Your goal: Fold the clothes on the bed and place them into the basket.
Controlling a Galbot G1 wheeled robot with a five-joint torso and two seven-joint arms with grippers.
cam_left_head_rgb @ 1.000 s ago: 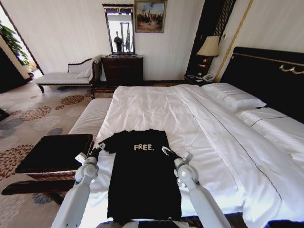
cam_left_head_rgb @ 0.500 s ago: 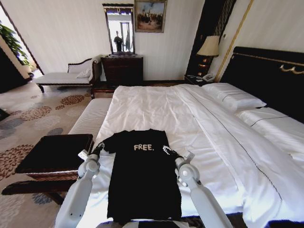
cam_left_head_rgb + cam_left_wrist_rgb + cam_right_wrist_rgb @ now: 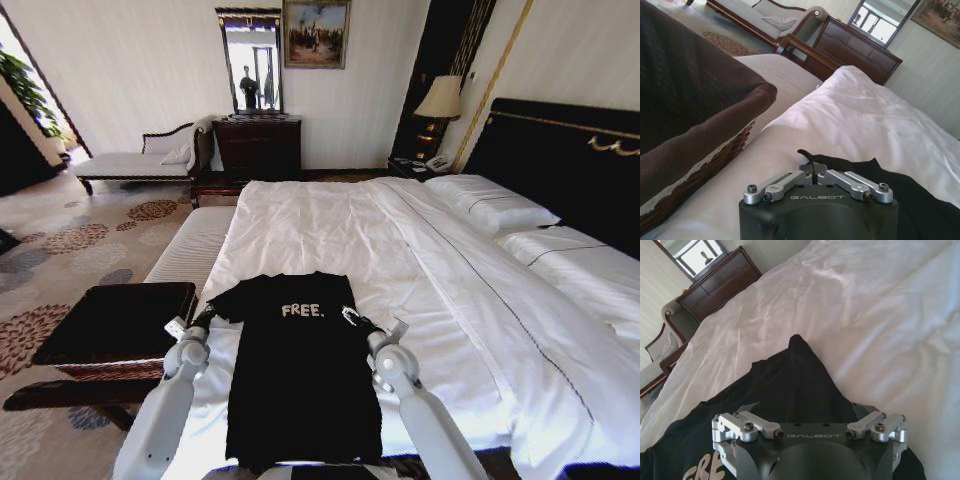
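Note:
The black T-shirt [image 3: 300, 370] with white "FREE." lettering lies flat, chest up, near the foot of the white bed [image 3: 330, 220]. My left gripper [image 3: 208, 315] sits at the shirt's left sleeve. In the left wrist view that gripper [image 3: 812, 167] is shut, with the black sleeve edge [image 3: 900, 190] pinched at its tips. My right gripper [image 3: 356, 320] rests at the right sleeve. In the right wrist view it [image 3: 805, 410] stands open over the black cloth [image 3: 790, 380]. The brown wicker basket [image 3: 120, 320] with its dark fabric top stands beside the bed, to the left of the left arm [image 3: 700, 100].
A striped bench [image 3: 190, 250] runs along the bed's left side beyond the basket. White pillows [image 3: 490, 205] and the black headboard [image 3: 560, 160] are at the right. A dresser [image 3: 258, 145], a chaise [image 3: 140, 160] and a lamp [image 3: 438, 98] stand along the far wall.
The left gripper has edged slightly in toward the left sleeve. The right gripper and the shirt have hardly moved.

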